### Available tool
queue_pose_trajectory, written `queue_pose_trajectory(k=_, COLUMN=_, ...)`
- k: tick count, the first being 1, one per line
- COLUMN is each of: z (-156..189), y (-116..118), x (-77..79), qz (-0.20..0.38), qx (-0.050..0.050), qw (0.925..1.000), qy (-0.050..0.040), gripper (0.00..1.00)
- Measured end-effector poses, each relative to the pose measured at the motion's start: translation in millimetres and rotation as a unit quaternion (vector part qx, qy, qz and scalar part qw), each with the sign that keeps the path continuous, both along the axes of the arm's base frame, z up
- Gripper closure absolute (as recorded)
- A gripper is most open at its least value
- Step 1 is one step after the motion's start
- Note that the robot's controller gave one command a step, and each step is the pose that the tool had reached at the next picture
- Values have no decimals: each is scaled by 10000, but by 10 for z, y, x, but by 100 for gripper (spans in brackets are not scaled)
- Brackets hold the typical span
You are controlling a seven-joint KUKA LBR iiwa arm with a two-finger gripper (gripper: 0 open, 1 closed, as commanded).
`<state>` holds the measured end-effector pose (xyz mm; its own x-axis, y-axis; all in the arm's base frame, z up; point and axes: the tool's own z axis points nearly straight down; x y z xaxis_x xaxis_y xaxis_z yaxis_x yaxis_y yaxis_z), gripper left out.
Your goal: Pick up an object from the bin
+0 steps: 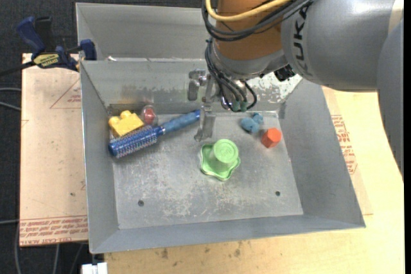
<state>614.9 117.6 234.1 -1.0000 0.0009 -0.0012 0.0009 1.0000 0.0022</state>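
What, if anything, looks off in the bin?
Nothing stands out. The blue hairbrush lies slantwise beside the yellow block, and the green cup sits near the gripper. Nothing looks spilled or broken.

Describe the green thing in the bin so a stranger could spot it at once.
In the grey metal bin, look mid-floor, just by the gripper. A light green cup with a wavy rim sits there. It is the only green thing, between the blue hairbrush and the small orange block.

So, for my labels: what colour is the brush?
Brush is blue; camera view shows it best.
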Motion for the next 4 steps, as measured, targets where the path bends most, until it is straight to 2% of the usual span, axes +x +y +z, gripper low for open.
queue_pose_trajectory(k=1, z=-861, y=211, x=256, qz=-1687, qx=-8, qw=9857, qy=26, gripper=0)
queue_pose_trajectory(k=2, z=-1657, y=522, x=386, qz=-902, qx=-20, qw=9959, qy=77, gripper=0)
queue_pose_trajectory(k=3, z=-1648, y=496, x=406, qz=-913, qx=-25, qw=9958, qy=24, gripper=100)
queue_pose_trajectory(k=4, z=-190, y=672, x=139, qz=-930, qx=12, qw=9957, qy=-34, gripper=100)
